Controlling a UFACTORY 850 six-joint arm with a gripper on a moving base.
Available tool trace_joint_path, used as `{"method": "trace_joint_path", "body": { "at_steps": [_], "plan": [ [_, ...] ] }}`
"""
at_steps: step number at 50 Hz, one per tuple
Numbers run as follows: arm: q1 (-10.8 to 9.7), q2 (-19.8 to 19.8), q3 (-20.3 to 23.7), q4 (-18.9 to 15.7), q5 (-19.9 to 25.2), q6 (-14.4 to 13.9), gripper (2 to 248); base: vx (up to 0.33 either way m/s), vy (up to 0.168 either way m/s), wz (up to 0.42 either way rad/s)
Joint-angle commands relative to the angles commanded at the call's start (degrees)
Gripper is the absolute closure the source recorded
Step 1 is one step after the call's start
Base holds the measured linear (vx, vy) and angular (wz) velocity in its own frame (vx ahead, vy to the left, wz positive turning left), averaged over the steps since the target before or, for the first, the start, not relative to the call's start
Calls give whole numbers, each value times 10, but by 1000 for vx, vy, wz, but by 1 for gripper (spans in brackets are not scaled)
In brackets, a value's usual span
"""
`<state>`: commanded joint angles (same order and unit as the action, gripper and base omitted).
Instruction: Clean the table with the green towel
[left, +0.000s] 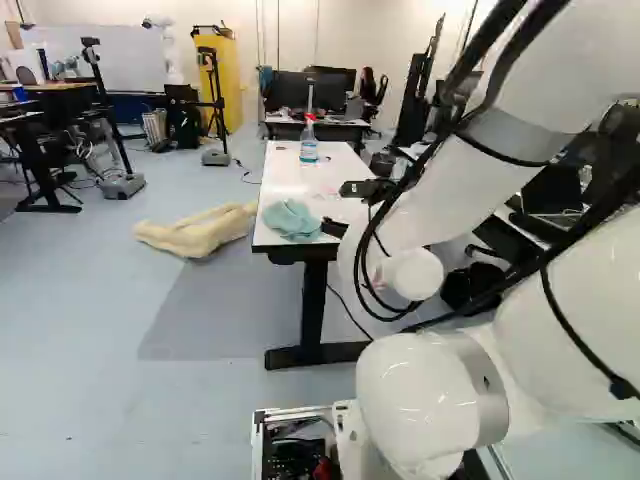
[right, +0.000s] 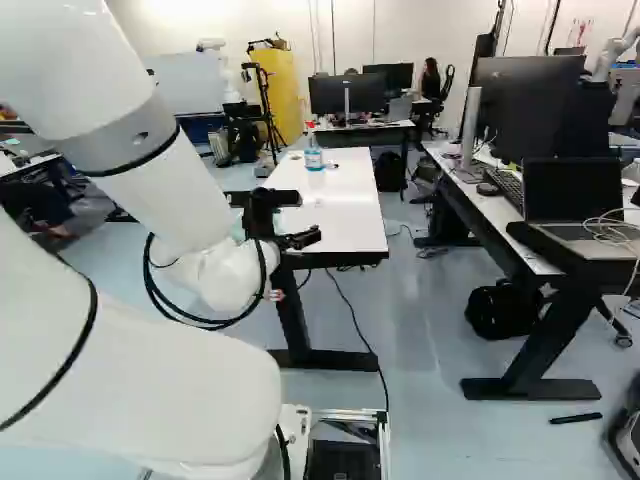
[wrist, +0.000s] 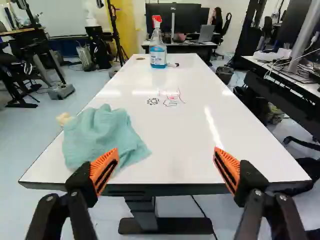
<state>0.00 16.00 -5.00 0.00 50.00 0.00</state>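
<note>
Gripper (right: 308, 217): open, its 2 orange-padded fingers standing wide apart at the near end of the white glossy-topped table (wrist: 185, 130). Nothing is gripped.

Light teal-green towel (wrist: 97, 132): crumpled in 1 heap on the tabletop, at the near corner on the side of the cream fabric item. In the wrist view it sits ahead of 1 finger, which covers part of its near edge; contact between them cannot be determined.

Spray bottle (wrist: 158, 47): 1 unit, upright near the far end of the tabletop, red trigger head, blue liquid inside. A small marker-like object (wrist: 173, 65) lies just beside its base.

Tabletop markings: a black gear-shaped outline (wrist: 153, 101) and, beside it, red linework (wrist: 175, 96), located between the towel and the bottle.

Floor: 1 cream fabric item (left: 198, 232) lies rumpled beside the table, on the towel's side.

Adjacent area: at the right of the right base view, an open laptop (right: 572, 192) rests on a dark surface by the desk; 1 black backpack (right: 497, 311) is on the floor.
</note>
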Motion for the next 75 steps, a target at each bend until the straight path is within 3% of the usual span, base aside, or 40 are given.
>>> {"method": "trace_joint_path", "body": {
  "at_steps": [22,42,58,75],
  "plan": [
    [12,-17,-53,0,0,0,3,0,0,0],
    [47,-33,-95,0,-11,0,3,0,0,0],
    [77,-48,-131,0,-65,0,3,0,0,0],
    [106,-67,-172,0,-156,0,3,0,0,0]
  ]
}}
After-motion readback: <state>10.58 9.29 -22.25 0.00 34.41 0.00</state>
